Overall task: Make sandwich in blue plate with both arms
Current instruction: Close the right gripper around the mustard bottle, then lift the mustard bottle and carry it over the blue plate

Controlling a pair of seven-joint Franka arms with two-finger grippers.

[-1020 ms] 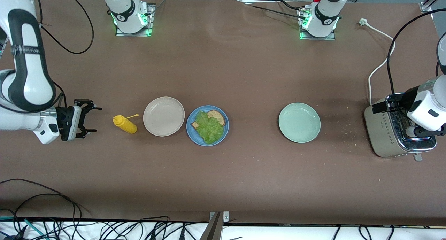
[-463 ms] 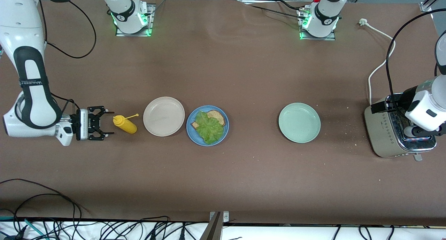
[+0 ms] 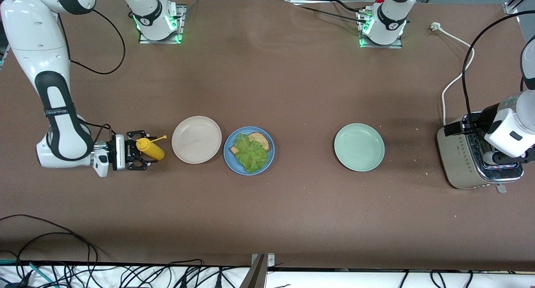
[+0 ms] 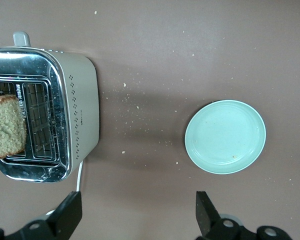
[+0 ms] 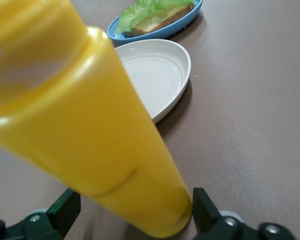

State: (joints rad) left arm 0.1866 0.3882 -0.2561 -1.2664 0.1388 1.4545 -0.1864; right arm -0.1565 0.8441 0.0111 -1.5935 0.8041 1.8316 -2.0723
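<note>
The blue plate (image 3: 231, 160) lies mid-table with a slice of brown bread (image 3: 261, 140) and a ruffled lettuce leaf (image 3: 250, 154) on top; they also show in the right wrist view, plate (image 5: 155, 34) and lettuce (image 5: 145, 9). My right gripper (image 3: 141, 150) is low at the table, open, its fingers on either side of the base of a yellow squeeze bottle (image 3: 152, 151) standing upright; the bottle (image 5: 90, 125) fills that wrist view. My left gripper (image 4: 137, 207) hangs open and empty over the toaster (image 3: 464, 158). A second bread slice (image 4: 7, 127) stands in a toaster slot.
A beige plate (image 3: 196, 139) lies between the bottle and the blue plate. A pale mint plate (image 3: 359, 147) lies toward the left arm's end, with crumbs scattered between it and the toaster. The toaster's white cord (image 3: 453, 83) runs toward the robots' bases.
My right arm has swung in toward the yellow bottle and lowered; its open fingers now straddle the bottle's base. The left arm has barely moved.
</note>
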